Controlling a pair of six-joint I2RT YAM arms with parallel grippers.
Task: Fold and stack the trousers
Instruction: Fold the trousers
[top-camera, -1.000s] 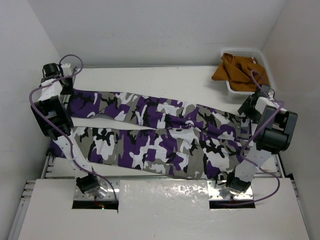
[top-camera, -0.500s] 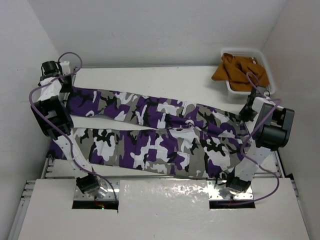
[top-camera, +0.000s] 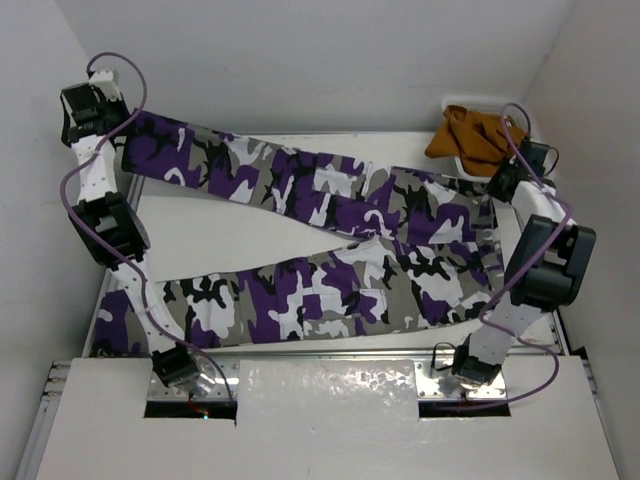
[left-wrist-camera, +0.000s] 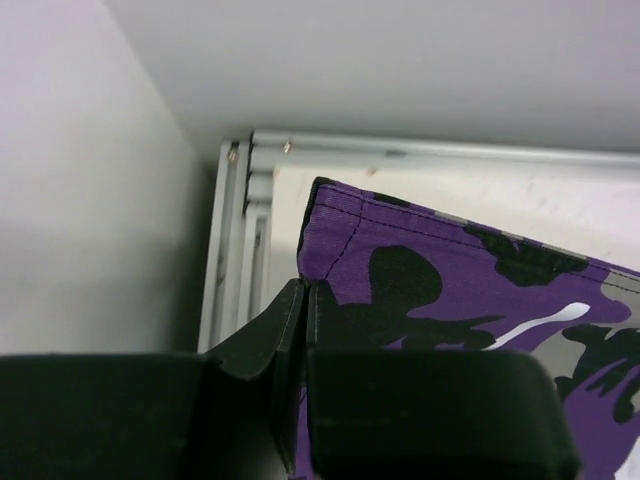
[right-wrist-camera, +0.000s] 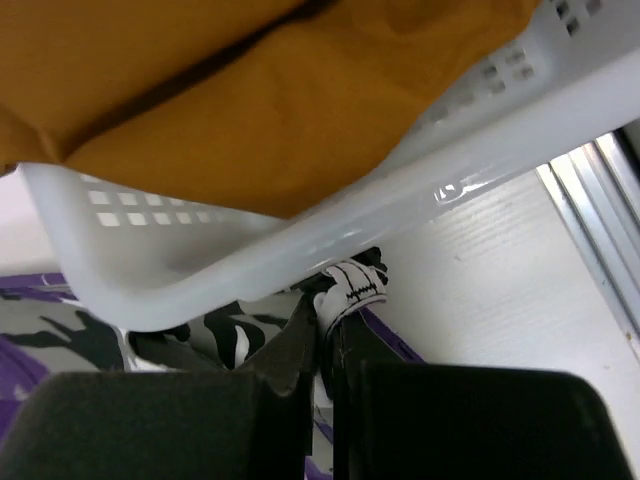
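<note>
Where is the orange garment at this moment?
Top view, far right corner: the orange garment lies in the white basket, just beyond the right gripper, which grips the trousers.

Bright, even light with soft shadows; wrist-view foregrounds blurred.

a white plastic basket (top-camera: 478, 100) stands at the far right corner of the white table (top-camera: 240, 225). an orange-brown garment (top-camera: 468, 135) lies crumpled inside it and reaches over its left rim. a metal rail (left-wrist-camera: 420, 150) borders the table.
</note>
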